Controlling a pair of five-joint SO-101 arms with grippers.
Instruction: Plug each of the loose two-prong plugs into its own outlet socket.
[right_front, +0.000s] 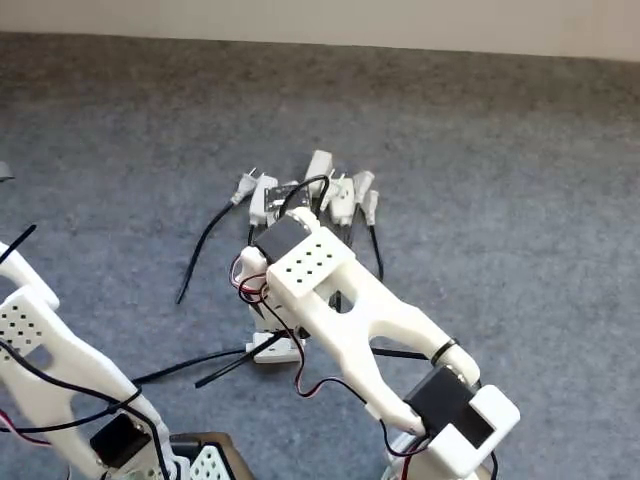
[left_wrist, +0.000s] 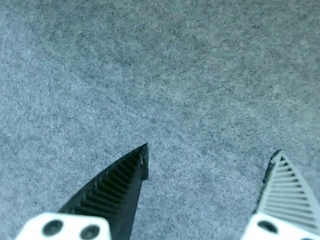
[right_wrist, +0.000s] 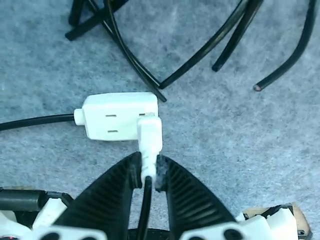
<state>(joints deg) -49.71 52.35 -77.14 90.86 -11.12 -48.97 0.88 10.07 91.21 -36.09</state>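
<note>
With the right jaws clamped on the white plug (right_wrist: 149, 137) and the left jaws apart, hold its prongs square to the outlet socket (right_wrist: 117, 116), pressing toward eleven o'clock.

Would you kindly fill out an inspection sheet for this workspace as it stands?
Surface: grey carpet.
Job's things: white socket with the white plug tip against it; several other plugs lie loose.
Clutter: nothing seen.
Grippers: right gripper shut on the white plug; left gripper open above bare carpet.
Cables: black cables loose on the carpet.
Surroundings: pale strip beyond the carpet.
</note>
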